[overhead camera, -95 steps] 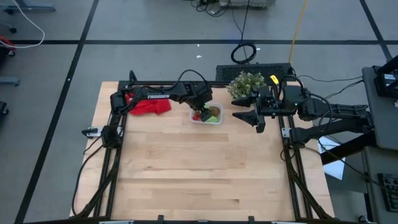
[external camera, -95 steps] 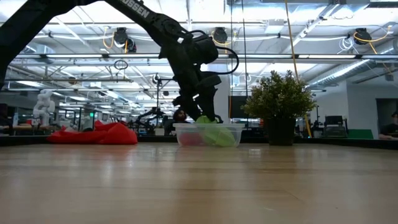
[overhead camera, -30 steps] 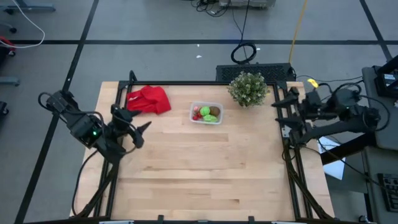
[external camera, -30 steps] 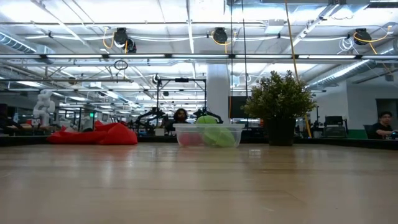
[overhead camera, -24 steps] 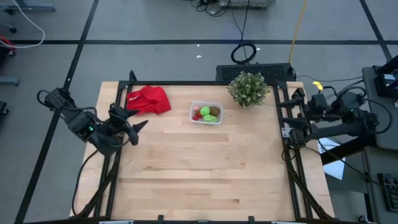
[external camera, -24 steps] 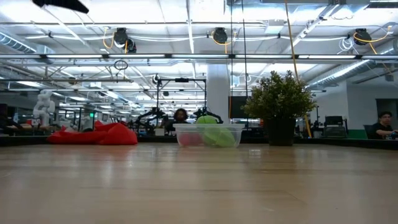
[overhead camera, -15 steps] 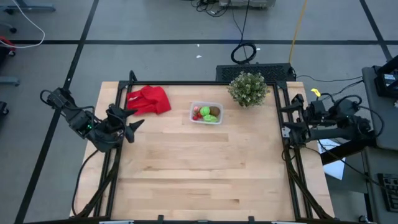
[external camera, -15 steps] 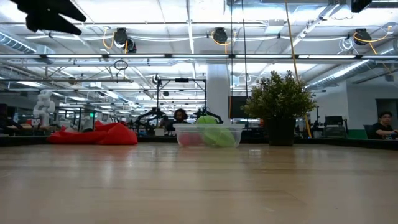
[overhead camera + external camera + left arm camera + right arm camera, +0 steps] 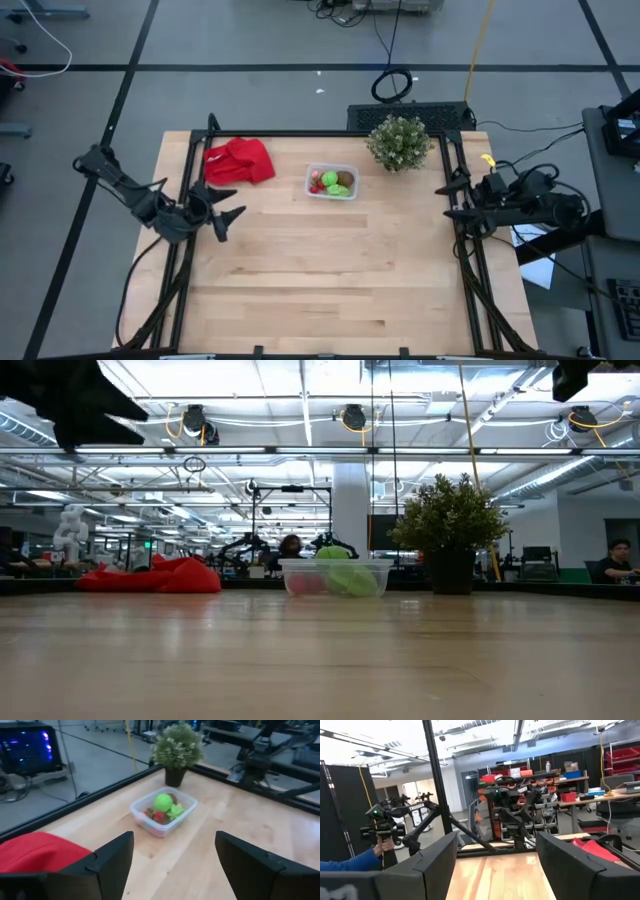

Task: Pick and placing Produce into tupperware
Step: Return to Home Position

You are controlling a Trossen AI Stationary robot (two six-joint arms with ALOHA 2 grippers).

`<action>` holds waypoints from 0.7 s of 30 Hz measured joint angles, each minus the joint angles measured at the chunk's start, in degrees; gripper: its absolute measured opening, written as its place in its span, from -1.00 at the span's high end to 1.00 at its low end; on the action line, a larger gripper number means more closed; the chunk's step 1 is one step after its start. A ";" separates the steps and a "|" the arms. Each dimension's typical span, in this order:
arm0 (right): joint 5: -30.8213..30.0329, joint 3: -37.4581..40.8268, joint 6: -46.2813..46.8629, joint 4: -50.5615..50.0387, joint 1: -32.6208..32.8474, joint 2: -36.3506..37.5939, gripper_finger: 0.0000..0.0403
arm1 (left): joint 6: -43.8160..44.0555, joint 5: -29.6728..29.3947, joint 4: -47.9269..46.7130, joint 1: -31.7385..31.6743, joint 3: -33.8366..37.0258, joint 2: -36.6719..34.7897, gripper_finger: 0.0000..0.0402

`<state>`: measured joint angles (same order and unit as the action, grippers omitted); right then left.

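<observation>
- The left gripper [image 9: 228, 203] hangs over the left edge of the wooden table [image 9: 330, 280], near the red cloth [image 9: 240, 160] and well apart from the tupperware [image 9: 331, 167]. Its jaws stand wide apart and hold nothing. In the left wrist view the two dark fingers [image 9: 107, 865] frame bare wood and touch no object.
- In the low view the left arm [image 9: 80, 400] is only a dark shape high above the table top.
- The red cloth lies bunched at the table's far left corner, clear of the container.
- The tupperware sits on the wood near the far edge, between the red cloth and the potted plant [image 9: 399, 142], closer to the plant.
- All the produce in view lies inside it: two bright green pieces [image 9: 336, 184], a brown oval [image 9: 347, 179] and small red pieces [image 9: 316, 181]. In the low view the green pieces [image 9: 342, 575] rise just above the clear wall [image 9: 298, 577].
- The potted plant stands upright at the far edge, just beside the tupperware but not touching it.
- The right gripper [image 9: 448, 200] is at the table's right edge, over the black frame rail, well apart from the tupperware. Its jaws are spread wide, with nothing between them. The right wrist view shows its fingers [image 9: 432, 865] apart over the wood.
- In the right wrist view, beyond the table, a person's hand [image 9: 382, 845] in a blue sleeve grips a dark device.
</observation>
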<state>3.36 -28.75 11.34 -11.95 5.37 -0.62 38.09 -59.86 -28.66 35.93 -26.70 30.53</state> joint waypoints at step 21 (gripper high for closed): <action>-3.63 4.41 -1.45 2.46 -0.07 0.55 -0.30 | -15.48 18.34 10.94 -24.16 3.49 -4.94 -0.40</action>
<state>-0.27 -24.34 9.89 -9.49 5.30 -0.08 22.61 -41.52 -17.72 11.77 -23.22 25.60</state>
